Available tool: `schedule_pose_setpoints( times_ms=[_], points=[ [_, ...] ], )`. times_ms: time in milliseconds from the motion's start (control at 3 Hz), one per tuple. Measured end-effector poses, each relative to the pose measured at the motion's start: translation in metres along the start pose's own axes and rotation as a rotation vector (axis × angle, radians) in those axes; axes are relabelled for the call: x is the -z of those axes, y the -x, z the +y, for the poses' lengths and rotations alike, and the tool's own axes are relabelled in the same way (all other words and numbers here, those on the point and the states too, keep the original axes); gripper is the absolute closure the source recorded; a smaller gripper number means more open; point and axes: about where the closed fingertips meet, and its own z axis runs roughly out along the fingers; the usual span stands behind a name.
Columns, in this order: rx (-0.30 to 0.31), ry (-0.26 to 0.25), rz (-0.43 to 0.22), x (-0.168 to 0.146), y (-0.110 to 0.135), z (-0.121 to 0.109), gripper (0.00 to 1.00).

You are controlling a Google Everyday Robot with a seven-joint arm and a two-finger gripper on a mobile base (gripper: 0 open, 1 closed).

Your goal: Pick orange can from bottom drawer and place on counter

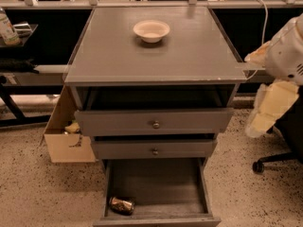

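The orange can [121, 205] lies on its side in the front left corner of the open bottom drawer [161, 186], which is pulled out toward me. The counter [151, 56] is the grey cabinet top, and a white bowl [151, 30] stands on it near the back. My white and cream arm [279, 79] shows, at the right edge of the camera view beside the cabinet, well above and to the right of the can. My gripper is in view too.
Two shallower drawers with round knobs [155, 125] sit above the bottom one, the top one slightly open. An open cardboard box [66, 136] stands on the floor to the left of the cabinet. An office chair base [274, 162] is at the right. Dark shelves flank the cabinet.
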Motion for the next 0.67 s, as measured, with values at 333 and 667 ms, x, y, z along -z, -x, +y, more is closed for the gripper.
schedule_pose_setpoints(
  times_ms=[333, 667],
  points=[
    [0.001, 0.064, -0.073, -0.036, 0.011, 0.011, 0.0],
    [0.001, 0.144, -0.14, -0.087, 0.028, 0.031, 0.0]
  ],
)
